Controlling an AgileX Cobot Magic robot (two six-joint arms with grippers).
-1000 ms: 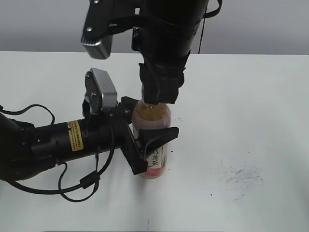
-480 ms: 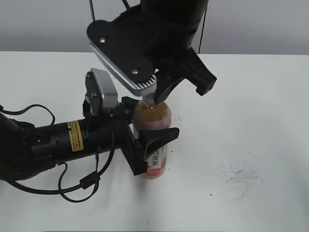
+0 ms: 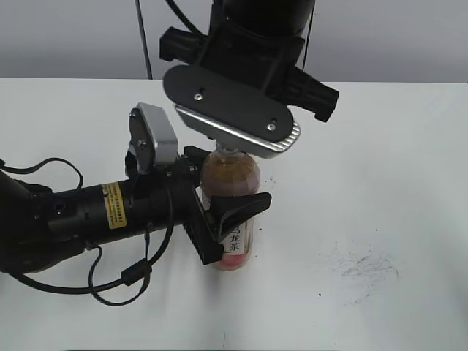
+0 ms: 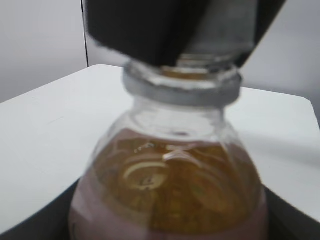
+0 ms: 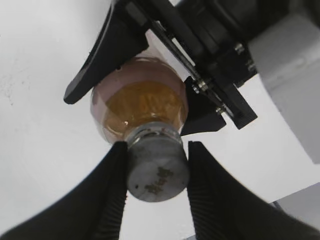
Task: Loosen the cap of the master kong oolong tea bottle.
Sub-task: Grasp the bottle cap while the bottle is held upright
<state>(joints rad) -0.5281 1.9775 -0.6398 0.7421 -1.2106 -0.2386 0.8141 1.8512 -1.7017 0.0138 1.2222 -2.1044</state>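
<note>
The master kong oolong tea bottle stands upright on the white table, amber tea inside, pink label low down. It fills the left wrist view and shows from above in the right wrist view. My left gripper is shut on the bottle's body from the left. My right gripper comes down from above and is shut on the cap, a grey-white round cap with a dark mark. In the exterior view the cap is hidden behind the right wrist.
The white table has dark scuff marks at the front right. The left arm's black cable loops on the table at the front left. A grey wall stands behind.
My right wrist has turned about the bottle's axis while staying on the cap; its camera plate swung round to face front. The left gripper and the bottle have not moved.
</note>
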